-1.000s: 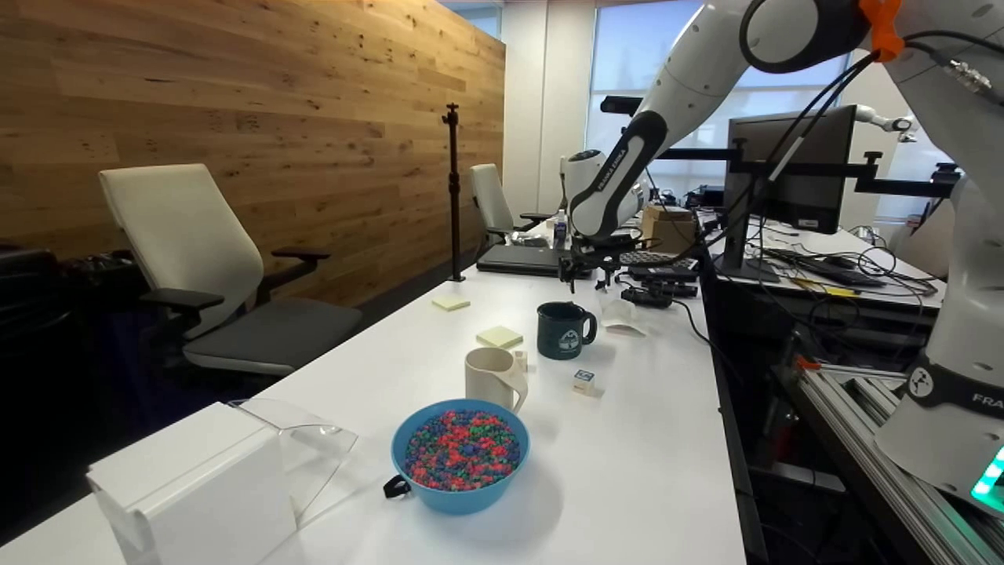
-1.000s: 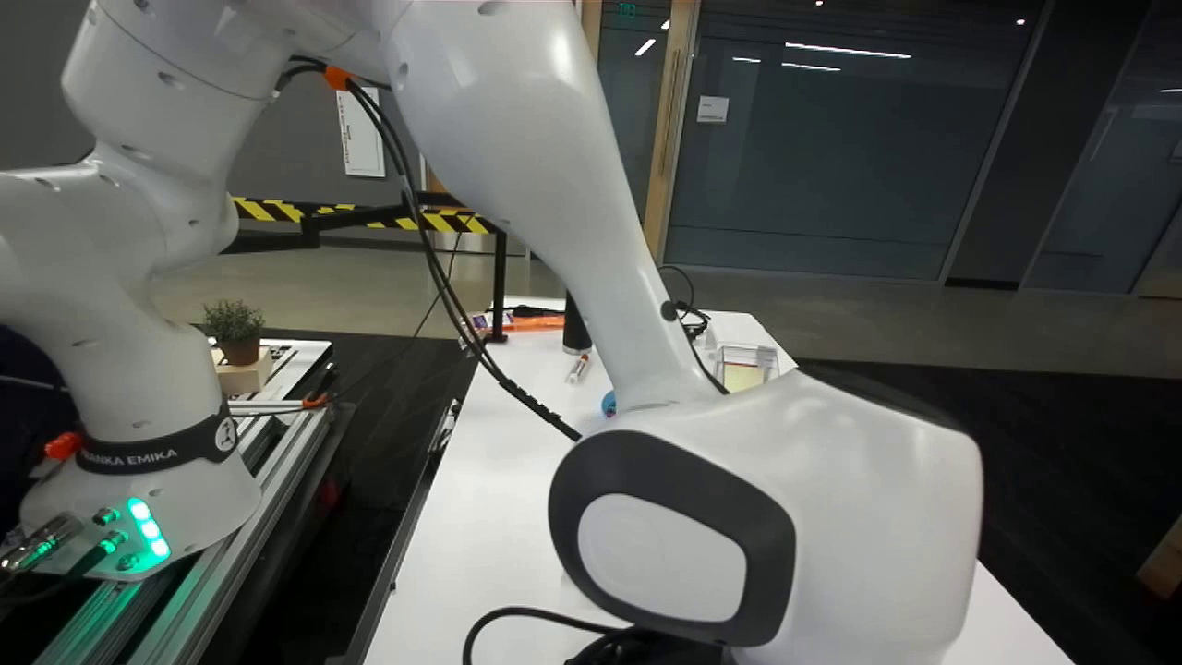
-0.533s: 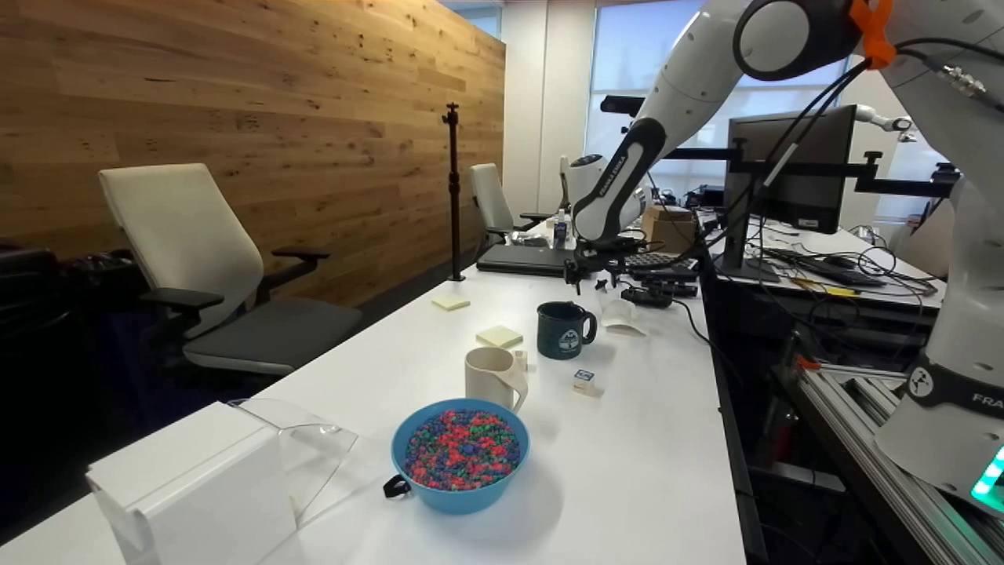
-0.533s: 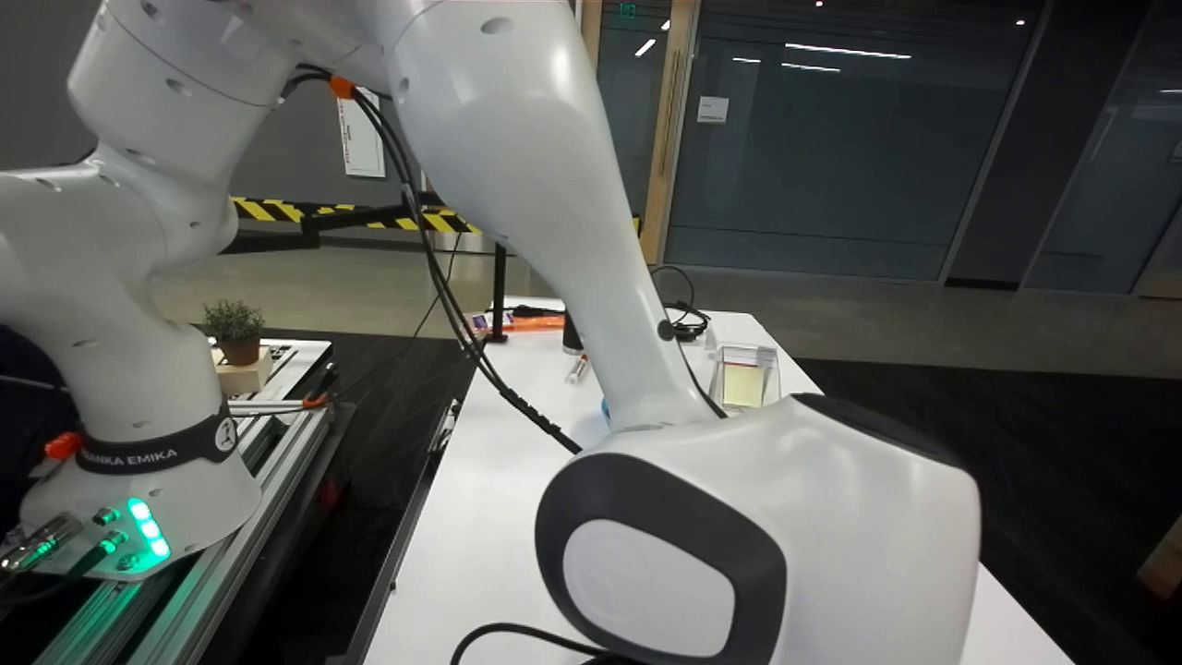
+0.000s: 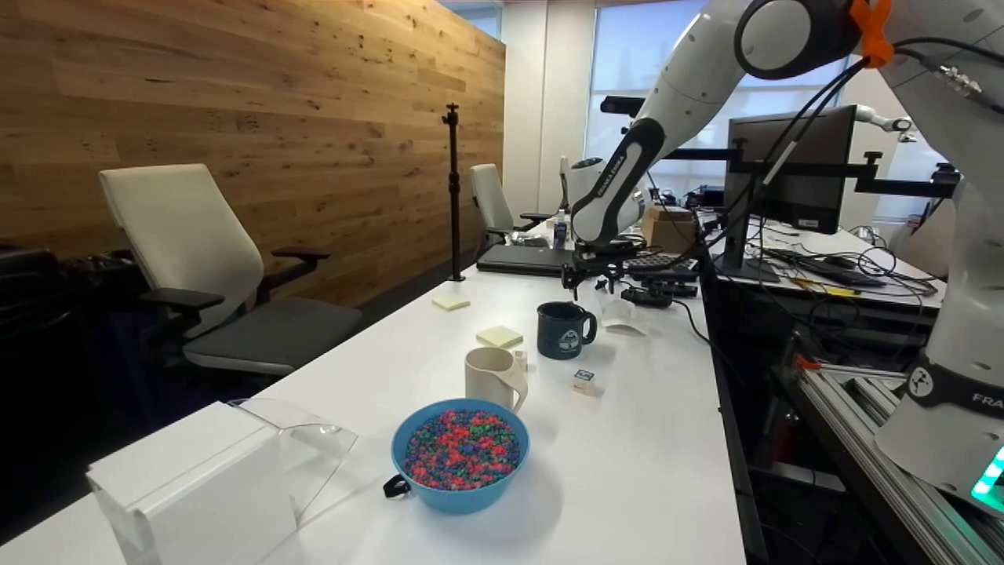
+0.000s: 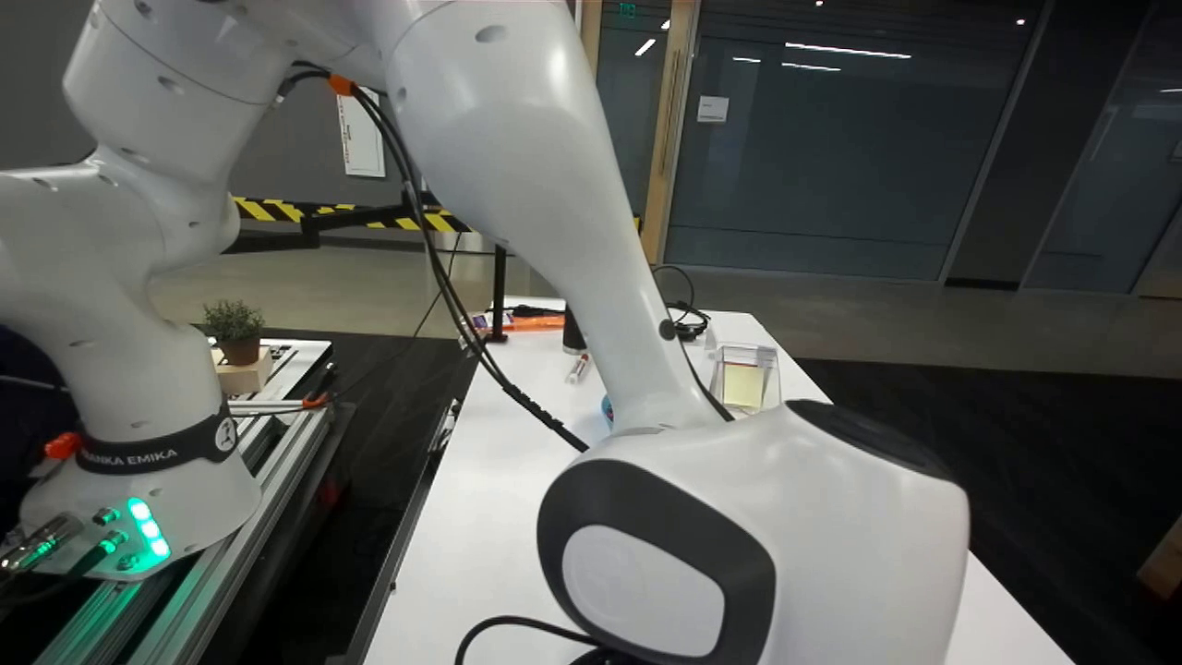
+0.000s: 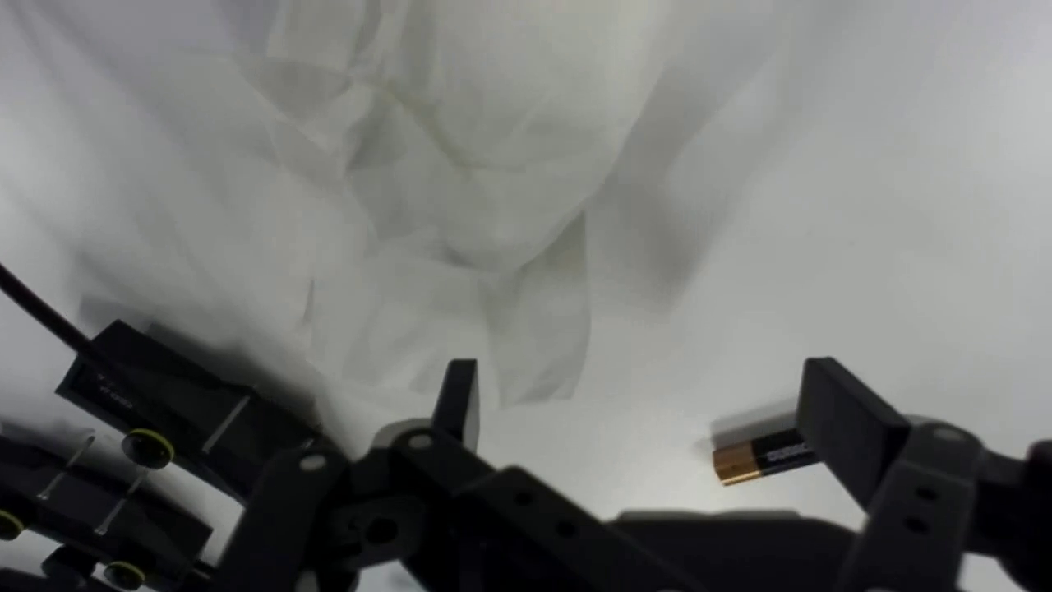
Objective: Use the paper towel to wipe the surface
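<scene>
1. Tabletop (image 5: 635, 471), long, smooth and white, with a straight edge, stretching away from the foreground in both exterior views.
2. Closest in an exterior view: large glossy white box (image 5: 204, 494), with a clear curved plastic sheet (image 5: 321, 447) beside it.
3. Next, round blue bowl (image 5: 463, 503), full of small red, blue and green beads (image 5: 463, 449).
4. Just behind the bowl, upright cream mug (image 5: 488, 380) with a looped handle; then small off-white cube (image 5: 583, 382) with a blue mark on top.
5. Farther along, upright dark green mug (image 5: 558, 329) with a white print, beside a square pale-yellow notepad (image 5: 500, 337).
6. Past the green mug's handle, small crumpled white paper towel (image 5: 623, 315), lying on the tabletop, creases plain in the wrist view.
7. Over the tabletop near the paper towel, black two-fingered gripper (image 7: 649, 419), jaws spread wide; contact with the paper towel impossible to tell. In the wrist view, black battery (image 7: 760, 458) with a copper-coloured end, partly hidden by the gripper.
8. Just beyond, small black box-shaped devices (image 7: 189, 403) with yellow-ringed round parts; also flat black laptop-like case (image 5: 533, 259).
9. Farther still, black flat-screen monitor (image 5: 788, 169) and brown cardboard box (image 5: 668, 230).
</scene>
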{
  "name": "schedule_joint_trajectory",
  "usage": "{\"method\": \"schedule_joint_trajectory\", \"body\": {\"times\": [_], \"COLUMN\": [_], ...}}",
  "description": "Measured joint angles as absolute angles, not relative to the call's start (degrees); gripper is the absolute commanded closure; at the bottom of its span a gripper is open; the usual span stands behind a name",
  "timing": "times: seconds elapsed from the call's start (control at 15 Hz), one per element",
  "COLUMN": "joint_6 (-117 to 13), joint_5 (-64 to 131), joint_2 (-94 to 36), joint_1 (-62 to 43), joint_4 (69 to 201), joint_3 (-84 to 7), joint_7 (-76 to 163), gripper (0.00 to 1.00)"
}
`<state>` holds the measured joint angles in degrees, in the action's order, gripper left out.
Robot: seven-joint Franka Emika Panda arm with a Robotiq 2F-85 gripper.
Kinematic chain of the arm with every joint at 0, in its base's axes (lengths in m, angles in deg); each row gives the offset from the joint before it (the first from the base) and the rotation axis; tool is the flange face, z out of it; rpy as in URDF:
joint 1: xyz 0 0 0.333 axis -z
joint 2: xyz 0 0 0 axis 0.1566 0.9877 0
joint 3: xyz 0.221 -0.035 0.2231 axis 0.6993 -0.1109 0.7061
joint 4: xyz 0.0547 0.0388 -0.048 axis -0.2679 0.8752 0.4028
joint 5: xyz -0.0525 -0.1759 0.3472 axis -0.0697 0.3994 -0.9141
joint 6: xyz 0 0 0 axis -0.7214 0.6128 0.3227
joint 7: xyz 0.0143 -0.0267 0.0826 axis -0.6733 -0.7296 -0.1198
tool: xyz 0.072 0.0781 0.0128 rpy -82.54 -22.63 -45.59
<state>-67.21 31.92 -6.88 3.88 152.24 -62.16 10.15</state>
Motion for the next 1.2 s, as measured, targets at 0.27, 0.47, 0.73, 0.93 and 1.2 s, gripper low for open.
{"method": "schedule_joint_trajectory", "body": {"times": [0.27, 0.47, 0.73, 0.93, 1.2], "joint_6": [-67.2, -67.2, -67.5, -68.1, -68.2], "joint_5": [31.0, 31.0, 31.7, 32.9, 33.4], "joint_2": [-8.2, -8.9, -8.2, -7.1, -6.4], "joint_1": [4.4, 4.4, 3.5, 2.3, 2.0], "joint_4": [153.4, 153.6, 153.7, 154.9, 156.3], "joint_3": [-60.2, -60.2, -61.3, -63.6, -66.0], "joint_7": [12.7, 13.1, 13.1, 13.0, 13.1], "gripper": [0.0, 0.0, 0.0, 0.0, 0.0]}}
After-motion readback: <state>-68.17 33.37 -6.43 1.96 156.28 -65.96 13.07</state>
